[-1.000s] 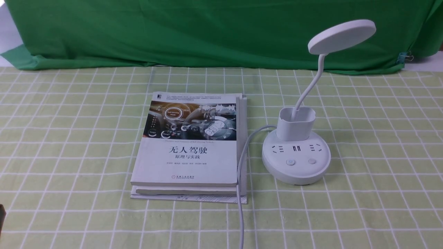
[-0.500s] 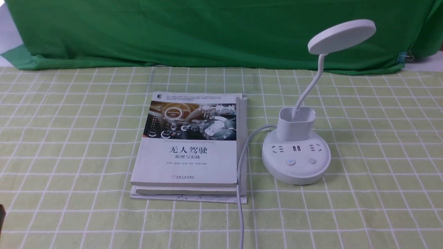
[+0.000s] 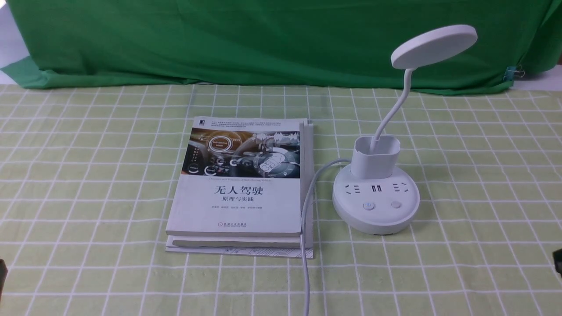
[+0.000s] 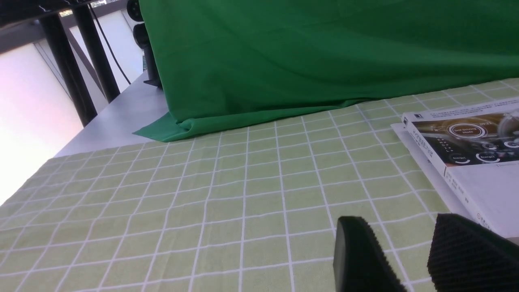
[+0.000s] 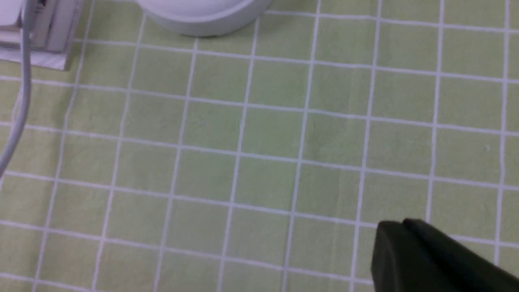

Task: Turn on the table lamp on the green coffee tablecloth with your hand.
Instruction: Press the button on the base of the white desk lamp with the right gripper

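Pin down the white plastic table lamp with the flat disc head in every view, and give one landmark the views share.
Front view: the white plastic table lamp stands right of centre, beside the stacked books.
Left wrist view: not in it.
Right wrist view: only the rim of its round base shows, cut off by the frame edge.
Shared landmark: the pale yellow-green grid tablecloth, seen in all three.

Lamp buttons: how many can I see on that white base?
2. Both sit on the front of the table lamp base: the left button, marked with a symbol, and the plain right button beside it.
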